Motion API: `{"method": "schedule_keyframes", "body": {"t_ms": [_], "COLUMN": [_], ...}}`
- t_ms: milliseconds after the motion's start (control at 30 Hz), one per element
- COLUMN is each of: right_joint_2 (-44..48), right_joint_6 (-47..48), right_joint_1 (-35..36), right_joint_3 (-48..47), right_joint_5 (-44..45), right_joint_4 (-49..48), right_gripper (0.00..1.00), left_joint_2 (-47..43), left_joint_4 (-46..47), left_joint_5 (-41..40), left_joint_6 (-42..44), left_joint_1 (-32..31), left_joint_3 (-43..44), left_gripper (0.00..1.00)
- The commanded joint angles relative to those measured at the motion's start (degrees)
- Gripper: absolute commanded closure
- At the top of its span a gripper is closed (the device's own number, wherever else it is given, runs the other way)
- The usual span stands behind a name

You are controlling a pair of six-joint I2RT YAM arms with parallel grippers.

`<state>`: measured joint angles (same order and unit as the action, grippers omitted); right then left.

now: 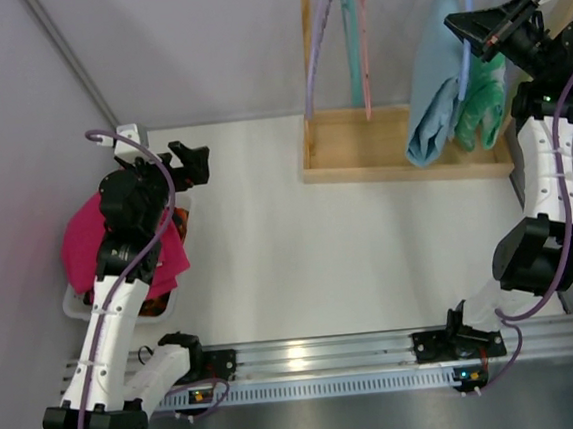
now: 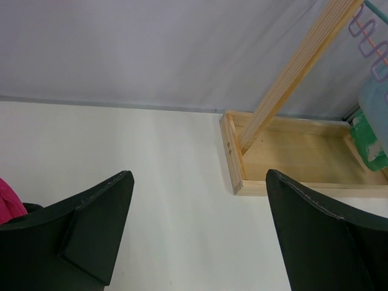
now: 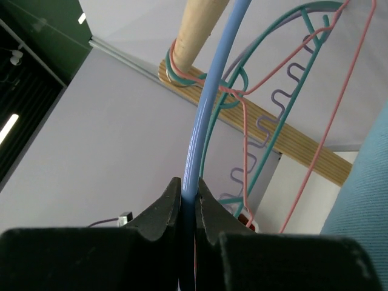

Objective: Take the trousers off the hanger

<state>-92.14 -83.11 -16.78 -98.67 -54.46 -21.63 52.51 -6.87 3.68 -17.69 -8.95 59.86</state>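
Right gripper point(image 3: 189, 199) is seen clamped on the blue hanger point(image 3: 209, 109) at upper right of the top view. Blue trousers point(image 1: 433, 111) are hung just below it, above the wooden tray point(image 1: 361, 153). Left gripper point(image 2: 199, 182) is held with fingers apart, mid left.

A pale grey wall point(image 1: 202, 51) runs from 9 to 12 o'clock behind the white table point(image 1: 271, 266). A wooden rack point(image 1: 347, 156) stands at 1 o'clock; a metal rail point(image 1: 319, 352) lies at 6 o'clock.
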Motion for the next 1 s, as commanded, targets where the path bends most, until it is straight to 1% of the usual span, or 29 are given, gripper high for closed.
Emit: {"method": "schedule_keyframes", "body": {"t_ms": [0,100,167,233,333,433,500,533,567,633,667,733,767,800,833,867,933,967], "right_joint_2": [7.8,10.4,12.5,14.0,17.6,21.2,24.1,25.2,27.3,29.2,30.9,32.9,33.6,34.3,34.8,36.0,36.9,37.8], "right_joint_6": [-0.4,-0.6,-1.0,-1.2,-1.4,-0.9,0.3,0.9,1.7,4.4,5.9,6.8,7.3,7.4,7.7,8.1,8.7,8.9], "right_joint_1": [1.7,2.4,2.4,2.4,2.5,2.5,2.5,2.5,2.5,2.4,2.5,2.5,2.6,2.5,2.6,2.6,2.7,2.7], "right_joint_3": [-2.5,0.7,2.6,5.7,10.4,14.9,18.2,19.3,20.3,22.7,23.7,24.8,25.9,26.4,26.9,27.7,28.5,29.6], "right_joint_5": [1.5,1.0,0.9,0.8,0.8,1.0,1.5,2.2,2.6,4.1,4.5,6.0,6.5,6.8,7.3,7.5,8.2,8.5], "right_joint_4": [-17.9,-18.6,-18.8,-19.2,-19.2,-18.5,-15.8,-14.7,-11.5,-8.4,-5.5,-2.9,-1.9,0.0,0.8,1.4,4.0,4.5], "right_gripper": [1.00,1.00,1.00,1.00,1.00,1.00,1.00,1.00,1.00,1.00,1.00,1.00,1.00,1.00,1.00,1.00,1.00,1.00], "left_joint_2": [0.5,0.9,1.4,1.6,2.1,2.2,2.4,2.6,2.7,3.7,4.3,7.1,8.2,9.3,11.6,12.9,15.6,18.1], "left_joint_4": [4.8,6.3,9.0,10.1,12.1,14.4,15.4,15.9,16.4,18.4,19.0,20.7,21.5,22.2,23.8,24.7,26.6,28.1], "left_joint_5": [1.1,2.6,4.5,5.7,7.3,8.7,8.6,8.4,8.3,7.0,6.6,5.6,5.0,4.5,4.1,3.5,2.0,2.1], "left_joint_6": [3.3,5.7,7.4,10.6,16.5,23.3,27.8,29.0,30.2,32.2,32.1,30.1,29.0,26.7,25.6,24.7,22.5,22.1], "left_joint_1": [-0.3,-0.5,-1.0,-1.4,-4.0,-8.7,-13.9,-16.0,-20.3,-24.8,-29.1,-32.8,-36.2,-38.0,-39.5,-42.5,-45.8,-48.6], "left_joint_3": [1.9,1.3,1.0,0.6,-0.4,-2.5,-3.3,-4.2,-4.7,-5.6,-5.7,-4.8,-4.4,-3.8,-2.5,-1.8,0.8,1.6], "left_gripper": [0.04,0.04,0.04,0.04,0.04,0.03,0.03,0.03,0.03,0.02,0.02,0.02,0.02,0.02,0.02,0.02,0.02,0.02]}}
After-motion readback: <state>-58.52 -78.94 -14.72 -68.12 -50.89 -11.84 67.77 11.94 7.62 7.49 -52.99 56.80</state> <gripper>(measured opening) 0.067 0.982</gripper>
